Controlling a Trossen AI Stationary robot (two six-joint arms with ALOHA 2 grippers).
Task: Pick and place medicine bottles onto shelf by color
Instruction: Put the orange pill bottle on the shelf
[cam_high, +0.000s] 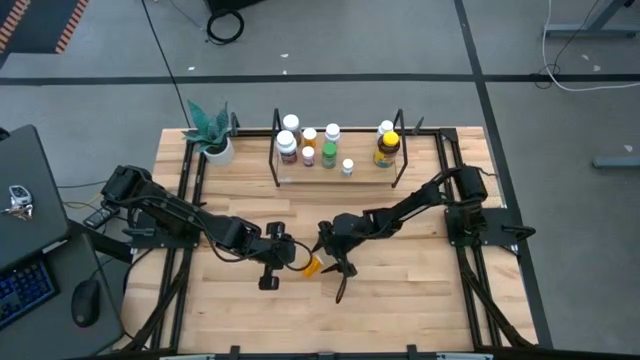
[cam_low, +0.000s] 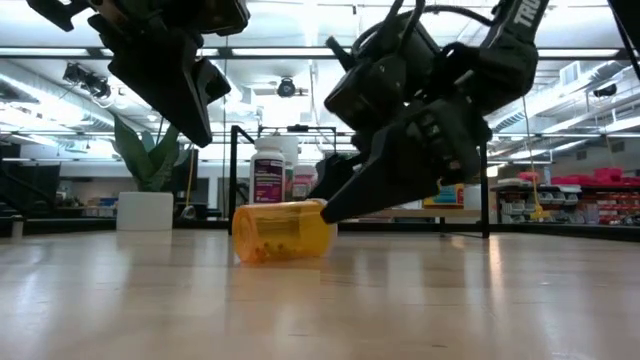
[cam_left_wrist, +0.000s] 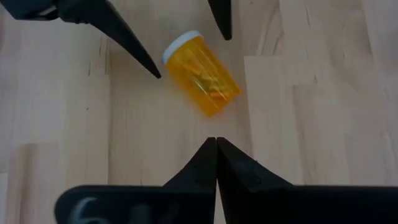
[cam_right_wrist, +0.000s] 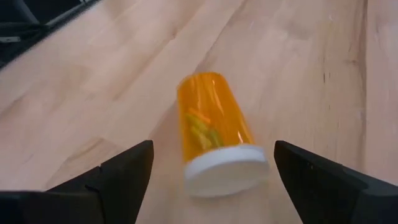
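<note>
An orange pill bottle (cam_high: 312, 265) with a white cap lies on its side on the bare wooden table (cam_high: 420, 300), well in front of the black wire shelf (cam_high: 340, 178) and apart from it. Yellow pills show through its clear wall in the right wrist view. The right gripper (cam_high: 337, 268) hangs low over the bottle with its two fingers spread wide, one on each side of the bottle; they hold nothing and do not touch it. In the low view one right finger (cam_low: 365, 190) slants down to just beside the bottle's end. The left gripper (cam_high: 283, 258) hovers just beside the bottle on the side away from the right gripper, its fingers pressed together and empty. The other medicine bottles stand upright on the shelf: several white-capped ones, a green one (cam_high: 329, 155), and a larger amber bottle with a yellow lid (cam_high: 388, 148). Next to the shelf's end stands a white pot with a green plant (cam_high: 213, 135).
</note>
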